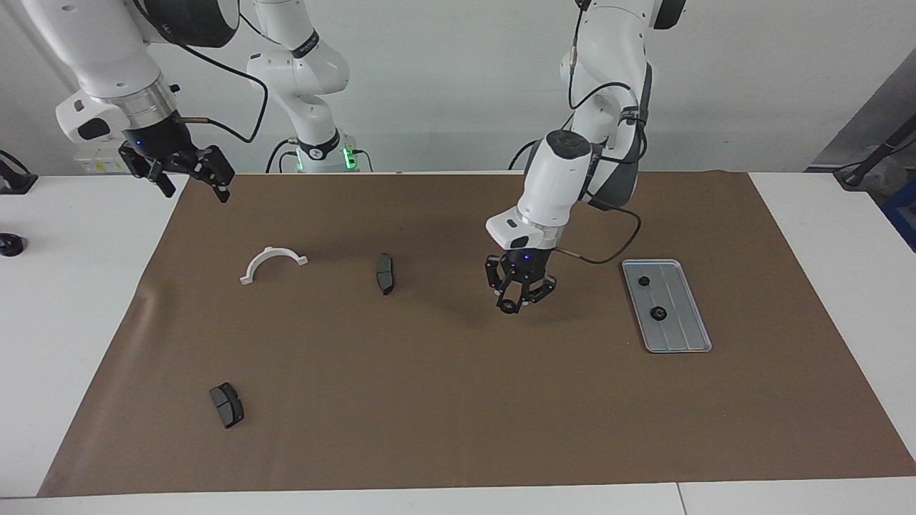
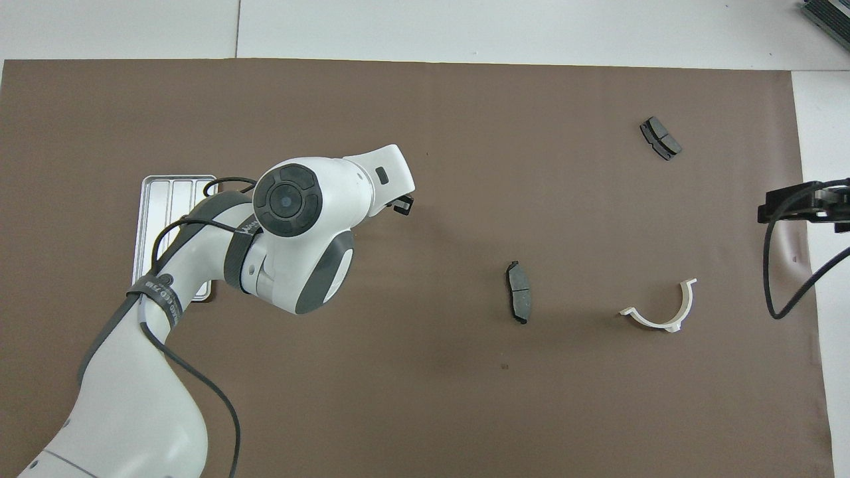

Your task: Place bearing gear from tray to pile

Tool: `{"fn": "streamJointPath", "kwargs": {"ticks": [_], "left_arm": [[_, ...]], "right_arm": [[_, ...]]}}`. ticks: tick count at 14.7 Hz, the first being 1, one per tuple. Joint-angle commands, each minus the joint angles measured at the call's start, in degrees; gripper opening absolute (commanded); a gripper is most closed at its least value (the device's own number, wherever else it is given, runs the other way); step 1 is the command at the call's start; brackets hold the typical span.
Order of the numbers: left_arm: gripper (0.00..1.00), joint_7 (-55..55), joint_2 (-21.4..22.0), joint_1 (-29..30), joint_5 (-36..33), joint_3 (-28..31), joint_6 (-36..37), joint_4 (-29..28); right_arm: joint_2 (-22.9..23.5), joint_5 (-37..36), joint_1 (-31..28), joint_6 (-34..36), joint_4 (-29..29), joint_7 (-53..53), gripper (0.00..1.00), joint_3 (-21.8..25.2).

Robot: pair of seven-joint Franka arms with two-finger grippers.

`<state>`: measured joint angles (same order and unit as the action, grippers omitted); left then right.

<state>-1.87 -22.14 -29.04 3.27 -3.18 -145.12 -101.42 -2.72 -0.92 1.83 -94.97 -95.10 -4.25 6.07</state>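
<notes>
where overhead arm hides them, two gears [image 1: 656,312] on tray [image 1: 683,329]

In the overhead view the left arm's wrist hides the left gripper [image 1: 520,299]; whether its closed fingertips pinch a gear is too small to tell.

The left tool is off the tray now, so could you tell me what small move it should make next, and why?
Probably lower straight down. The left tool hangs above bare brown paper, closed on what looks like a small black gear, with no pile visible yet and two gears left on the tray.
</notes>
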Motion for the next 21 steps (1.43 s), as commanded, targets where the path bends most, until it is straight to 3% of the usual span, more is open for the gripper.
{"fn": "streamJointPath", "kwargs": {"ticks": [1, 5, 13, 14, 15, 16, 19, 21], "left_arm": [[0.00, 0.03, -6.58, -3.30, 1.82, 0.99, -4.54, 5.09], [0.00, 0.03, -8.97, -4.80, 2.97, 0.99, -11.58, 5.36], [0.00, -0.24, -9.59, -7.87, 3.14, 0.90, -15.19, 1.50], [0.10, -0.32, -9.59, -7.96, 3.15, 0.99, -15.37, 1.23], [0.44, -0.41, -9.59, -7.96, 3.15, 0.99, -14.85, 1.14], [0.99, -1.46, -9.59, -7.96, 3.15, 0.99, -14.58, 1.14], [1.00, -5.33, -9.15, -7.61, 3.15, 0.90, -13.01, 1.84], [1.00, -5.07, -6.27, -5.87, 3.15, 1.16, -8.19, 1.67]], "right_arm": [[1.04, -0.23, 0.01, -3.89, -0.79, 1.79, 1.00, -0.09], [6.13, 0.65, 0.28, -10.48, -0.96, 1.88, 1.00, -0.27], [17.30, 3.03, 5.11, -24.99, -1.40, 1.27, 1.00, -0.71], [17.91, 3.03, 5.89, -25.61, -1.40, 0.83, 1.00, -0.71], [18.27, 3.03, 6.60, -25.96, -1.49, -0.22, 1.00, -0.71], [18.53, 2.94, 6.95, -26.05, -1.49, -1.19, 1.00, -0.71], [20.02, 2.94, 9.85, -28.51, -1.58, -5.31, 1.00, -0.71], [21.43, 2.94, 12.30, -30.88, -1.41, -9.00, 1.00, -0.71]]}}
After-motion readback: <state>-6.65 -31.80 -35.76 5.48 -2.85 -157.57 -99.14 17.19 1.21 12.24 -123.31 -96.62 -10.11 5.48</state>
